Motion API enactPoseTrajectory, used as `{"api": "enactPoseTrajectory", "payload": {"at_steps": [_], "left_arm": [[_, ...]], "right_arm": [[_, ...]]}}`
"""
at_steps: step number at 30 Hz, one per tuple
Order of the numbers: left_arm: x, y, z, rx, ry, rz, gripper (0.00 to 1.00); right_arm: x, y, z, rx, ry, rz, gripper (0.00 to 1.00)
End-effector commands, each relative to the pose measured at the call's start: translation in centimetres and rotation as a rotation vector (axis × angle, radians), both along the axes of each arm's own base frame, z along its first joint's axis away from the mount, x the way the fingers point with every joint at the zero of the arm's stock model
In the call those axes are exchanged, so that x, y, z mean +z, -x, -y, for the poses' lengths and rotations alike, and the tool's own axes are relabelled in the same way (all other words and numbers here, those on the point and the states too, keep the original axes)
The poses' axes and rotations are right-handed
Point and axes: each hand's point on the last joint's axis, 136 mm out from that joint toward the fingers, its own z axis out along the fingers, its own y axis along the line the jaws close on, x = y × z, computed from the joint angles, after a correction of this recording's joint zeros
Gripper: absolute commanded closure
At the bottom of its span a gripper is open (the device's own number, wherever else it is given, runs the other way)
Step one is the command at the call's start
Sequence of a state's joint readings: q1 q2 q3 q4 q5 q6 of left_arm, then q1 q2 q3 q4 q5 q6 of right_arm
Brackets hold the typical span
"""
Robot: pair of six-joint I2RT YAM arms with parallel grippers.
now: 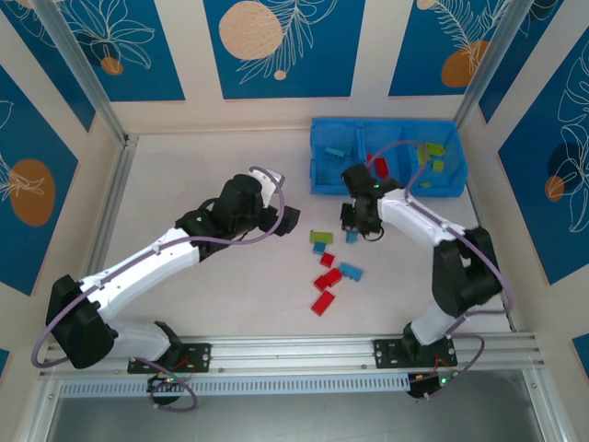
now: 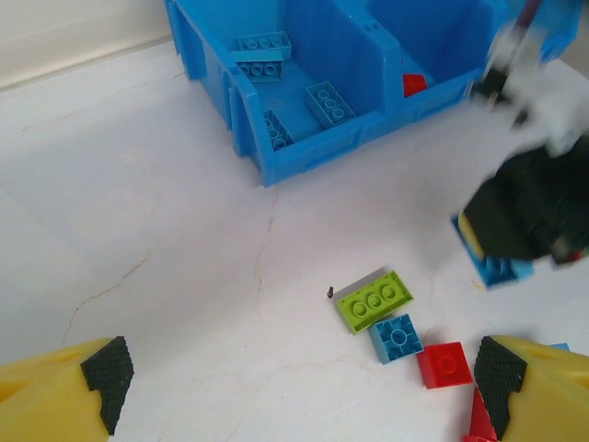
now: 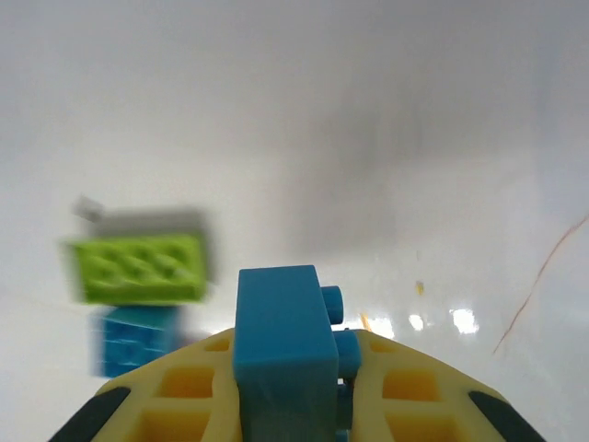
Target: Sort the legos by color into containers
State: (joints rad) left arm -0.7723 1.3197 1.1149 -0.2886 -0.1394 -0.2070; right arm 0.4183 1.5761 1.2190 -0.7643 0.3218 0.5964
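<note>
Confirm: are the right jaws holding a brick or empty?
Holding. The right wrist view shows a light blue brick standing upright, clamped between the yellow jaws, studs facing sideways.

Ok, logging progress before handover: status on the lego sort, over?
Left end effector open, empty. Right end effector shut on blue brick. Green brick, red brick loose nearby; tray beyond.

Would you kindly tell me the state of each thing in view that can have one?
Left pincer, open and empty above the table.
Right pincer, shut on a light blue brick.
Tray, open-topped, bricks in all three compartments.
Lime green brick, loose on the table, studs down.
Red bricks, loose on the table, unsorted.
</note>
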Motion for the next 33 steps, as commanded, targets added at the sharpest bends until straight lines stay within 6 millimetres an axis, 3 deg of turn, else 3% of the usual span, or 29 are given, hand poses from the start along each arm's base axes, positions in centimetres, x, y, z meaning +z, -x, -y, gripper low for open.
{"api": "enactPoseTrajectory", "payload": {"at_steps": [1, 2, 5, 10, 14, 16, 18, 22, 25, 29, 33], "left_arm": [[1.7, -0.5, 0.4, -0.005, 0.026, 0.023, 0.03], [1.7, -0.5, 0.3, -0.002, 0.027, 0.020, 0.03], [1.5, -0.3, 0.3, 0.002, 0.030, 0.008, 0.03], [1.8, 0.2, -0.3, 0.016, 0.036, -0.007, 0.02], [1.6, 0.6, -0.8, 0.025, 0.037, -0.014, 0.02], [1.4, 0.7, -0.9, 0.024, 0.034, -0.019, 0.01], [1.3, 0.8, -0.9, 0.020, 0.030, -0.024, 0.01], [0.7, 0.7, -0.7, 0.008, 0.016, -0.032, 0.01], [0.3, 0.6, -0.5, -0.001, -0.002, -0.033, 0.01], [-0.2, 0.3, -0.6, 0.007, -0.028, -0.029, 0.01], [-0.7, 0.0, -0.7, 0.024, -0.036, -0.032, 0.01]], "right_arm": [[8.1, -4.9, -0.1, 0.005, 0.007, 0.289, 0.84], [9.1, -6.5, -0.4, 0.010, 0.012, 0.327, 0.84], [9.1, -11.1, -0.6, 0.007, 0.054, 0.336, 0.83], [5.8, -17.9, -0.9, 0.002, 0.097, 0.264, 0.81], [3.8, -21.0, -1.8, 0.032, 0.106, 0.207, 0.71], [3.6, -21.5, -2.2, 0.043, 0.098, 0.182, 0.54], [4.7, -21.4, -2.5, 0.047, 0.079, 0.180, 0.48], [8.6, -18.6, -2.7, 0.061, 0.056, 0.201, 0.46], [10.2, -13.9, -2.9, 0.074, 0.003, 0.188, 0.46], [9.3, -5.9, -4.3, 0.104, -0.083, 0.121, 0.43], [5.2, 1.0, -6.0, 0.075, -0.159, -0.044, 0.27]]}}
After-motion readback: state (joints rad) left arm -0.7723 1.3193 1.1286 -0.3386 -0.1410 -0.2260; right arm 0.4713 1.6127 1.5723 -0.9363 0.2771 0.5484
